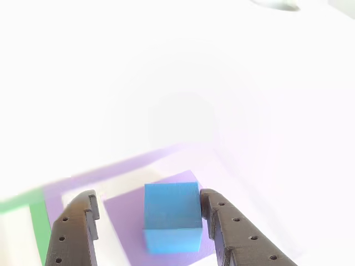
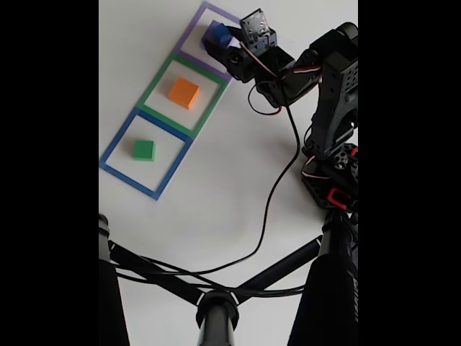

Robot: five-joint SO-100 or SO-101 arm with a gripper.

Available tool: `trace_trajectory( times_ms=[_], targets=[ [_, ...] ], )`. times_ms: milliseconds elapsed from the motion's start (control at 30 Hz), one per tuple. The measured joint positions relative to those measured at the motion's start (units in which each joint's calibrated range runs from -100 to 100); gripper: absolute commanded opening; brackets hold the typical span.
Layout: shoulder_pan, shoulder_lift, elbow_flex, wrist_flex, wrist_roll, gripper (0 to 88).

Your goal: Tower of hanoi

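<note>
Blue cube (image 1: 172,213) (atop the purple block (image 1: 125,210)) sits between the released end effector's (image 1: 150,213) fingers.

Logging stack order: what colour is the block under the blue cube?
Purple, clearest in the other view, beneath the blue cube.

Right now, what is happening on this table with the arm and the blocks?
The arm is at the purple square at the far end of the row. Its gripper is open around the blue cube, which sits on the purple block; the right finger is close to the cube, the left one stands apart. An orange block lies in the green square and a green block in the blue square, both untouched.
</note>
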Motion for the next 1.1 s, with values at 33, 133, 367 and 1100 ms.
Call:
trace_trajectory(
  times_ms=[33,133,367,1100],
  targets=[
    [0.0,-2.0,0.5,1.6,0.0,22.0],
    [0.0,-10.1,1.2,9.5,0.0,24.8],
    [0.0,-33.6,-1.1,39.2,0.0,30.1],
    [-14.3,-59.8,-54.2,135.9,0.0,0.6]
  ],
)
